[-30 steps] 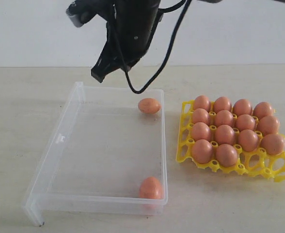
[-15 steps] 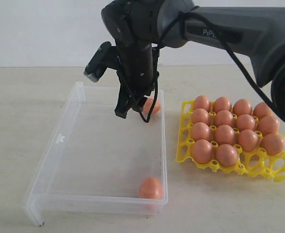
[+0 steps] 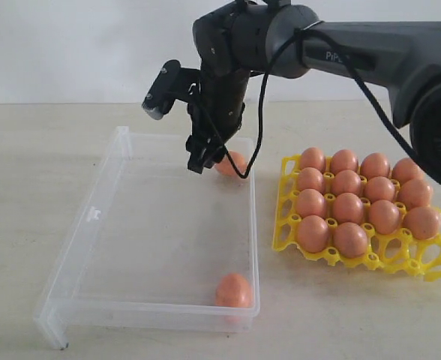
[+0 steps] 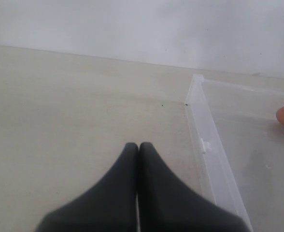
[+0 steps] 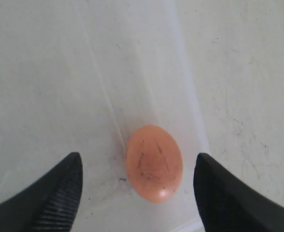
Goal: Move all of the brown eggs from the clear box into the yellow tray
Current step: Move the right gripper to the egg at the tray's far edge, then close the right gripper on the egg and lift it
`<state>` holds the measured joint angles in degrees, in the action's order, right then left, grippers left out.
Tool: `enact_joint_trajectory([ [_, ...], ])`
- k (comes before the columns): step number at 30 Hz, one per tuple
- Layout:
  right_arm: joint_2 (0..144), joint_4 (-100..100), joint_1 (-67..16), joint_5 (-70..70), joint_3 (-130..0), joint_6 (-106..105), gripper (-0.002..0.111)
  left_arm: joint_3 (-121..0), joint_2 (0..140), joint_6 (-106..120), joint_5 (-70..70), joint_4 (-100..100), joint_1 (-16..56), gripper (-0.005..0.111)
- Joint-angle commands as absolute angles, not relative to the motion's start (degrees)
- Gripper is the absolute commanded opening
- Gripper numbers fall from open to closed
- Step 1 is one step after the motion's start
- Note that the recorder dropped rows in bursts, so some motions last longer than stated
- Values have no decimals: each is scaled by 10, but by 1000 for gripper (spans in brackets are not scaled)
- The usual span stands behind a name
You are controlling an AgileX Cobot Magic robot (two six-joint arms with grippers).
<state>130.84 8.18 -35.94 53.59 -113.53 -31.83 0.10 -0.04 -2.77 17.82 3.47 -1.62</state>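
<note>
Two brown eggs lie in the clear box (image 3: 93, 217): one in its far right corner (image 3: 234, 163) and one in its near right corner (image 3: 233, 289). My right gripper (image 3: 208, 159) hangs open just over the far egg (image 5: 154, 162). Its fingers stand apart on either side of the egg without touching it, as the right wrist view (image 5: 138, 158) shows. The yellow tray (image 3: 286, 225) to the right holds several brown eggs (image 3: 347, 208). My left gripper (image 4: 138, 146) is shut and empty over bare table, beside the box's wall (image 4: 210, 150).
The right arm's black cable (image 3: 254, 142) loops down beside the far egg. Two cups at the tray's near right (image 3: 423, 259) hold nothing. Pale table surface surrounds the box and the tray, with a white wall behind.
My right gripper has come down from above the box's far edge to the far egg and has opened part way. The eggs and the left gripper stay put.
</note>
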Motion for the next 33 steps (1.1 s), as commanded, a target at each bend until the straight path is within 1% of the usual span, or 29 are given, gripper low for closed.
enact_joint_trajectory([
  [1, 1315, 81, -338, 545, -1137, -349, 63, 0, 0, -28, 174, 36, -14, -4],
  [7, 1334, 77, -331, 519, -1137, -346, 63, 0, 0, -28, 174, 36, -14, -4],
  [22, 1376, 77, -331, 509, -1137, -339, 63, 0, 0, -28, 174, 36, -14, -4],
  [24, 1377, 77, -331, 509, -1137, -307, 55, 0, 0, -28, 174, 36, -14, -4],
  [25, 1377, 77, -331, 511, -1137, -286, 46, 0, 0, -28, 174, 36, -14, -4],
  [26, 1377, 77, -331, 515, -1137, -265, 35, 0, 0, -28, 174, 36, -14, -4],
  [28, 1377, 77, -331, 529, -1137, -245, 8, 0, 0, -28, 174, 36, -14, -4],
  [29, 1377, 77, -331, 539, -1137, -240, 0, 0, 0, -28, 174, 36, -14, -4],
  [33, 1374, 28, -331, 556, -1138, -233, 0, 0, 0, -28, 174, 36, -14, -4],
])
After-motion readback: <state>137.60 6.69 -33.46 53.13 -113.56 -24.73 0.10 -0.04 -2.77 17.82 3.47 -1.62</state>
